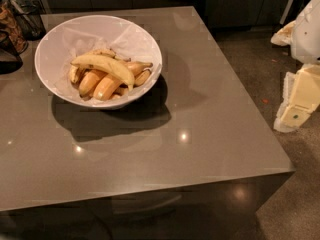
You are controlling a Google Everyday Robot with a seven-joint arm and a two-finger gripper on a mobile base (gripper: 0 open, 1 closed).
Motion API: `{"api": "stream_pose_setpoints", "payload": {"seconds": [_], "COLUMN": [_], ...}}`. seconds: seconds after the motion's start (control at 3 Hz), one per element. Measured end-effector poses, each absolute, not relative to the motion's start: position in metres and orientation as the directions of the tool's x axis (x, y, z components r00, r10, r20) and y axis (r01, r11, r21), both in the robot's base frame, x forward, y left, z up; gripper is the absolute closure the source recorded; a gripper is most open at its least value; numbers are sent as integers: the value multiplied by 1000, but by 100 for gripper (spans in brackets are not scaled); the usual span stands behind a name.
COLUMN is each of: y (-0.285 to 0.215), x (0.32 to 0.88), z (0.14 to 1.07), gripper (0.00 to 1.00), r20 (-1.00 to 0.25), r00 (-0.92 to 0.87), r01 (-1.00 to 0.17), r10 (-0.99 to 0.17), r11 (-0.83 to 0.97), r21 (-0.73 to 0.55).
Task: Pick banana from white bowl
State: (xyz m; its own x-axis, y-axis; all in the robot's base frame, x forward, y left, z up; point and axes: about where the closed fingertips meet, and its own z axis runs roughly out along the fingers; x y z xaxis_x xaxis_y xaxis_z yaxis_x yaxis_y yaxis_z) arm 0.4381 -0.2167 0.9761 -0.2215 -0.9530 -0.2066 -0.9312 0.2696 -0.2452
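Finding the banana (105, 66) lying crosswise on top of the heap inside the white bowl (54, 46), touching the shorter orange-yellow bananas (100, 86) beneath and being propped up by them. Sitting highest in the pile and so, by the look of it, offering the easiest piece to take from above without disturbing much else. Noting crinkled white paper (95, 36) lining the bowl, probably cushioning the fruit and keeping it from sliding down the sloping sides. Seeing the bowl resting on the far-left part of the grey counter (210, 134), near the back edge, throwing a dark shadow toward the front.

Locating the gripper (299, 96) at the right edge of the view, beyond the counter's right side and above the floor (280, 194), hanging below a white arm section (307, 29), well apart from the bowl. Being fully open; showing no banana in it.

Judging the pick as not yet begun, with the banana lying untouched in the bowl. Expecting the next move to call for crossing over the counter, coming down above the banana's middle and closing across its narrow width instead of along its length. Risking a knock against the bowl's rim, or dragging the paper or a neighbouring banana along.
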Motion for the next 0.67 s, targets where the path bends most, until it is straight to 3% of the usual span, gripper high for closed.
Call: {"api": "stream_pose_setpoints", "payload": {"seconds": [0.67], "y": [-210], "x": [446], "z": [979], "gripper": [0], "r20": [-214], "r00": [-250], "r01": [-926], "r10": [-944], "r11": [298], "r21": [-231]}}
